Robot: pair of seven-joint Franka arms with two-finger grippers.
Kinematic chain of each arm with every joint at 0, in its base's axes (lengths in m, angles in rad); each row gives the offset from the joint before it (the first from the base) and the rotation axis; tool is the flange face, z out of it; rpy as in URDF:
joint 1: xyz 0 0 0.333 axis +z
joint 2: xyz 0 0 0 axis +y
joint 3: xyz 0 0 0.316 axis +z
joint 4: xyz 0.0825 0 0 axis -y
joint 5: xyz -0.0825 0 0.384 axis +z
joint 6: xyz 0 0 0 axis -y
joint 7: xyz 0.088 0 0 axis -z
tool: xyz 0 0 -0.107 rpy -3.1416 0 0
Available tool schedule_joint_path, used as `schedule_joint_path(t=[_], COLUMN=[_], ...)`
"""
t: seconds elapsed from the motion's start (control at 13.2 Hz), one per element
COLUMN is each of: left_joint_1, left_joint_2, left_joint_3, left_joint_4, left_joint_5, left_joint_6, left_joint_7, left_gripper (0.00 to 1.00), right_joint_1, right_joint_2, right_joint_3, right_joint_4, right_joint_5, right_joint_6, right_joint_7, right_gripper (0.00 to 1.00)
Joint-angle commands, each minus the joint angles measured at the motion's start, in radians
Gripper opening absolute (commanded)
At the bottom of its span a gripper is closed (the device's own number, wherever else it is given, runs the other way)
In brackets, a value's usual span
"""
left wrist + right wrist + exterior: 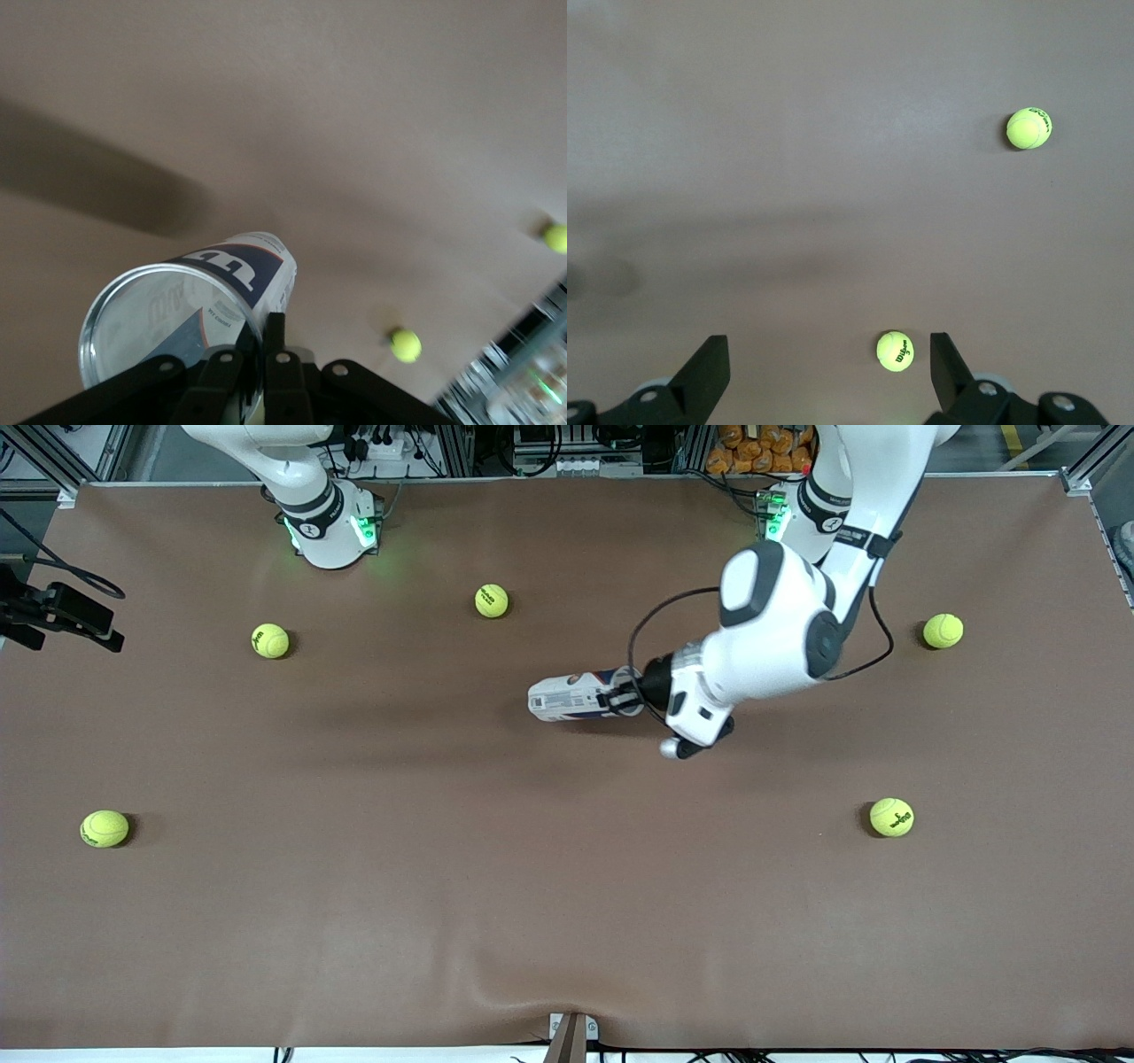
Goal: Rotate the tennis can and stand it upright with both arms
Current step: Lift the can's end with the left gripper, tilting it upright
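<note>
The tennis can (567, 695) is on its side over the middle of the table, white and navy, its open silvery-rimmed end toward the left arm. My left gripper (620, 693) is shut on that rim. In the left wrist view one finger is inside the can (190, 301) and the other outside, with the left gripper (264, 323) pinching the clear wall. The can is held clear of the table. My right gripper (828, 354) hangs open high over the table, with nothing between its fingers. The right arm (306, 487) waits near its base.
Several yellow-green tennis balls lie scattered on the brown table (567, 921): one (492, 600) near the bases, one (270, 640) toward the right arm's end, one (891, 817) toward the left arm's end. A ball (895, 351) lies far below the right gripper.
</note>
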Motion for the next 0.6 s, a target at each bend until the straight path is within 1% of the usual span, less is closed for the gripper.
schedule_joint_path(t=[0.0, 0.08, 0.23, 0.38, 0.53], left_joint_1=[-0.067, -0.085, -0.133, -0.189, -0.233], left_joint_2=[0.025, 0.026, 0.040, 0.084, 0.156], left_joint_3=[0.005, 0.005, 0.005, 0.007, 0.014], left_joint_4=[0.076, 0.094, 0.143, 0.235, 0.344], left_joint_5=[0.170, 0.238, 0.415, 0.546, 0.634], left_joint_6=[0.006, -0.003, -0.069, -0.170, -0.279], left_joint_7=[-0.195, -0.260, -0.402, -0.505, -0.590], left_gripper=[0.00, 0.00, 0.00, 0.00, 0.00], right_joint_1=[0.004, 0.004, 0.004, 0.004, 0.004], right_joint_2=[-0.029, -0.029, -0.029, -0.029, -0.029], right_joint_3=[0.003, 0.001, 0.001, 0.001, 0.001], right_joint_4=[-0.016, -0.016, -0.016, -0.016, -0.016], right_joint_5=[-0.004, -0.004, -0.004, -0.004, -0.004], right_joint_6=[-0.003, -0.002, -0.003, -0.003, -0.003], right_joint_7=[0.002, 0.000, 0.002, 0.000, 0.002], right_gripper=[1.00, 1.00, 1.00, 1.00, 1.00])
